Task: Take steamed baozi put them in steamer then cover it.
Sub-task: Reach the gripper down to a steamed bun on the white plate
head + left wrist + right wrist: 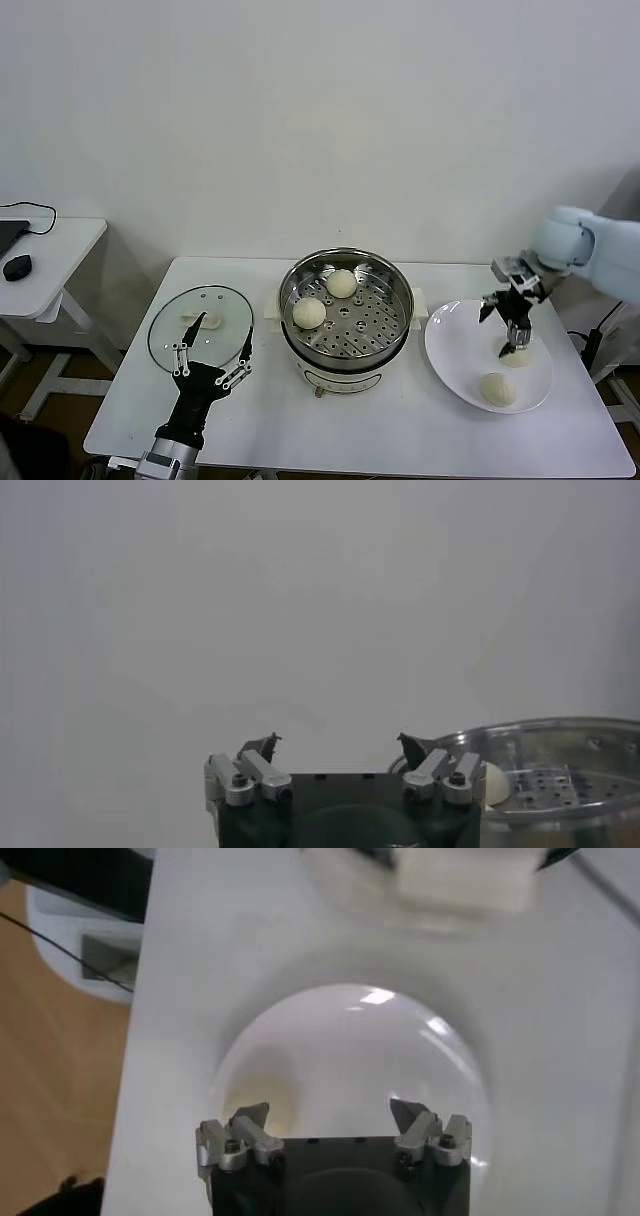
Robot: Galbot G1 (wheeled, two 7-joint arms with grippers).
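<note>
Two smooth cream baozi (340,283) in your steamer (345,305), two on the plate (450,350).
Right gripper (505,327) wide open, empty, above the plate; left gripper (211,356) open, empty, beside the cover (200,326).

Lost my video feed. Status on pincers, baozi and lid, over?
Right pincer open above plate, two baozi there. Two in steamer. Left pincer open, idle by lid on table. Nothing blocking.
</note>
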